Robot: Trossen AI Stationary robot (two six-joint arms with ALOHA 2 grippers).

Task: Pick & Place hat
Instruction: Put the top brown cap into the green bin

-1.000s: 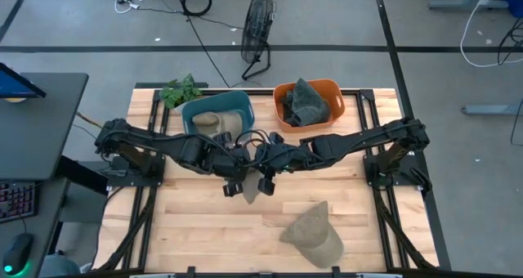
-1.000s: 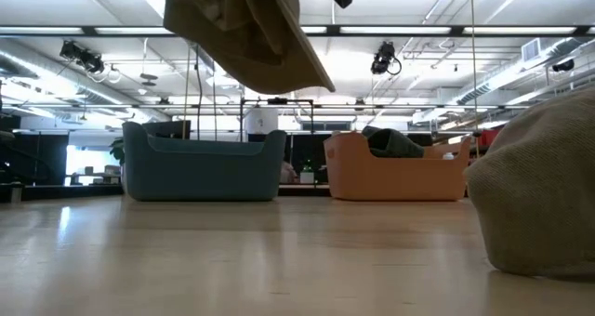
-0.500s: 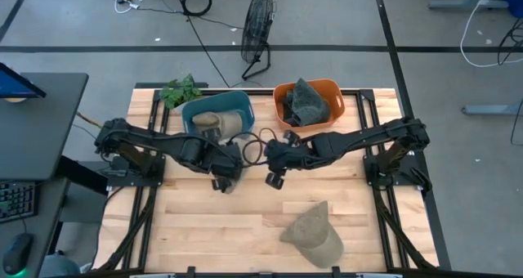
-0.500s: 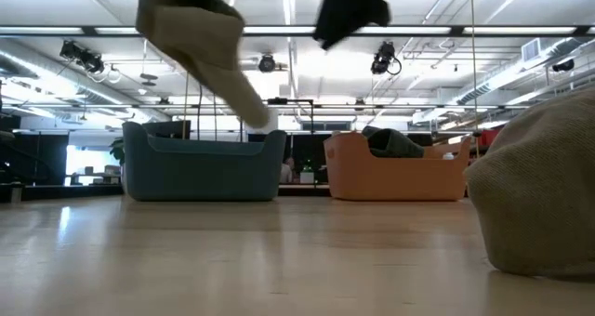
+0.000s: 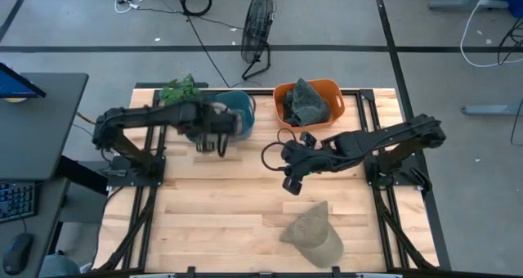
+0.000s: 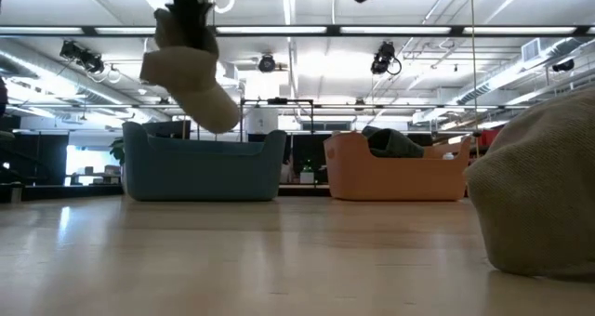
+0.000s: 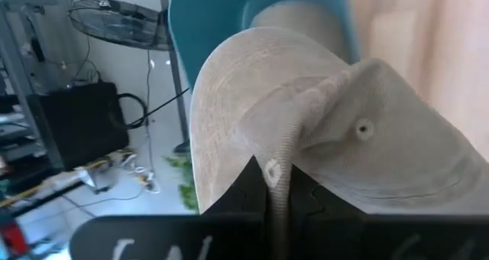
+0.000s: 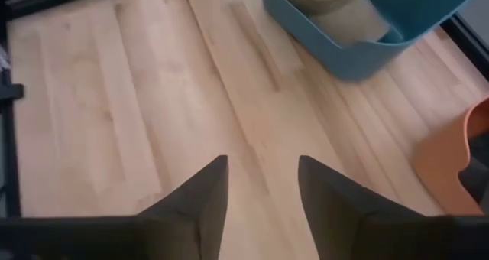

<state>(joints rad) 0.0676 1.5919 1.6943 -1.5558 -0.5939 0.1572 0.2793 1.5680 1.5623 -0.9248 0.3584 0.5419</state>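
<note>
A beige hat [image 6: 186, 74] hangs in the air in front of the blue bin [image 6: 204, 163], with my left gripper [image 5: 211, 141] shut on it. The left wrist view shows the hat's crown [image 7: 367, 138], with the blue bin [image 7: 221, 15] beyond it. My right gripper [image 5: 292, 180] hovers open over the middle of the table with nothing between its fingers [image 8: 200, 199]. A second beige hat [image 5: 312, 233] rests on the table near the front edge. My left gripper pinches a bunched fold of the hat's crown [image 7: 273, 172] between its two shut fingers, beside a small eyelet. The fingers come from above. The hat hangs below them, tilted, clear of the table and the bin.
The blue bin [image 5: 245, 106] at the far left holds another beige hat. To its right, the orange bin [image 5: 282, 90] holds dark grey cloth. A plant [image 5: 180, 90] stands behind the blue bin. Bare wood lies under my right gripper.
Both grippers held the hat at mid-table. My right gripper has opened, let go and drawn back toward the table's right. My left gripper has closed on the hat and carried it toward the far edge and the blue bin, the hat swinging below it.
</note>
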